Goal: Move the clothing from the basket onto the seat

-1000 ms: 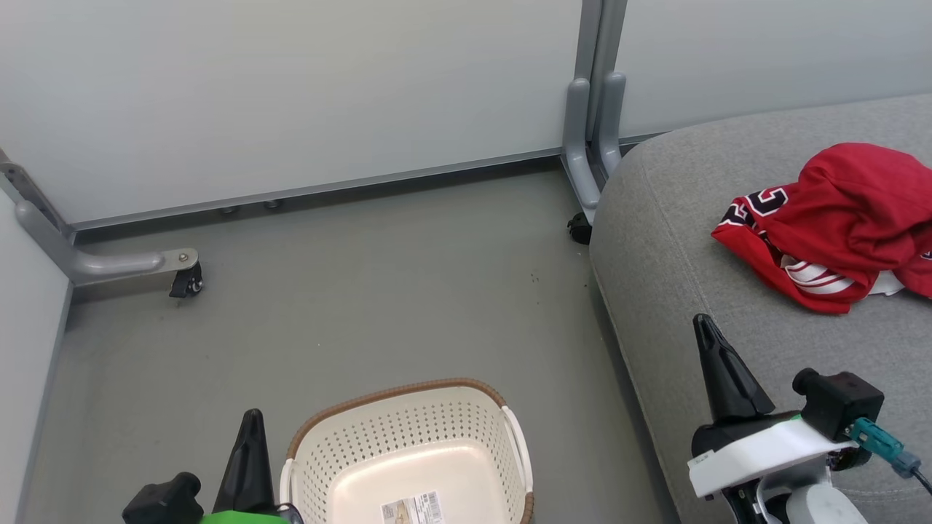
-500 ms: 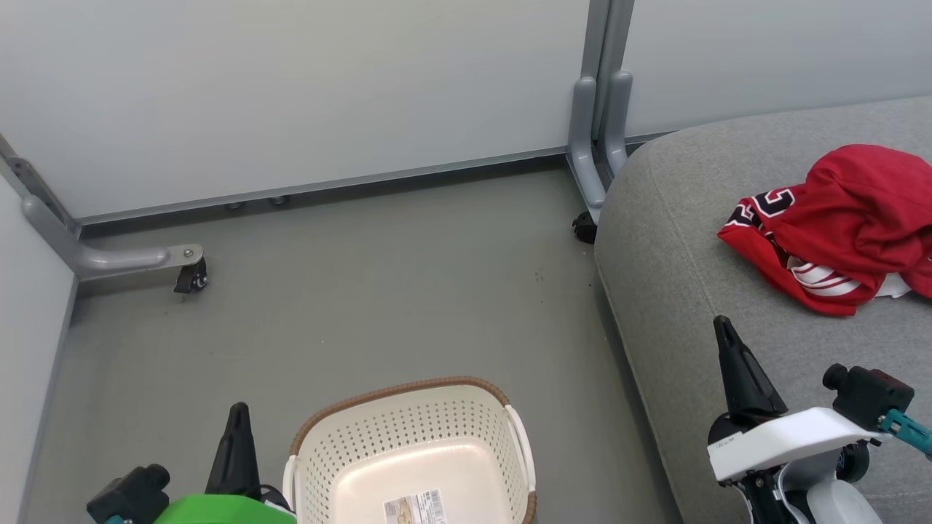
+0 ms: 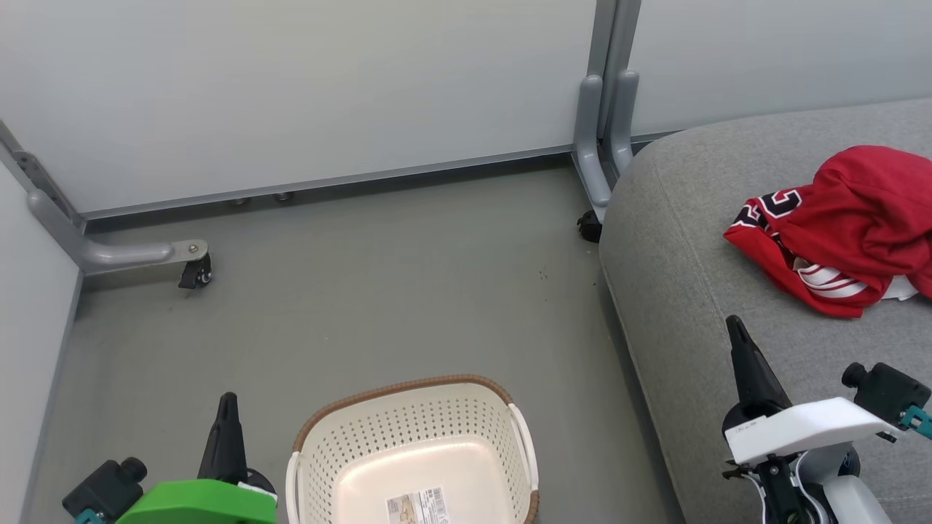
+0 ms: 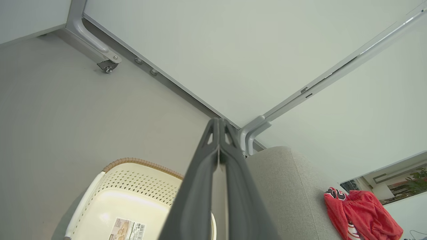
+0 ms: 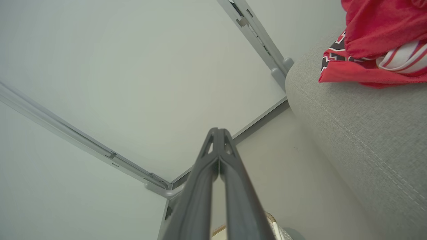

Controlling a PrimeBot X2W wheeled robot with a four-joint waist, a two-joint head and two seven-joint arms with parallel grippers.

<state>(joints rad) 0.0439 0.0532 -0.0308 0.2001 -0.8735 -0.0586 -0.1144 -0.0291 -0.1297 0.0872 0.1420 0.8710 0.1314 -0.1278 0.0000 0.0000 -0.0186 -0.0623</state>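
Note:
The red clothing (image 3: 848, 218) lies bunched on the grey seat (image 3: 692, 291) at the right of the head view; it also appears as clothing (image 4: 362, 213) and clothing (image 5: 377, 46) in the wrist views. The cream basket (image 3: 411, 451) stands on the floor at the bottom centre, holding just a paper label on its bottom. My left gripper (image 3: 228, 400) is shut with nothing in it, just left of the basket. Over the seat's front part my right gripper (image 3: 734, 324) is shut on nothing, below and left of the clothing. Both wrist views show the fingers pressed together.
Pale partition walls close the back and left, with grey feet and castors (image 3: 195, 273) and a grey post base (image 3: 601, 145) near the seat's corner. Open grey floor (image 3: 378, 291) lies between the basket and the wall.
Both grippers have moved farther apart in the head view, and the whole scene has shifted slightly right as the camera moved. The clothing and basket have stayed put.

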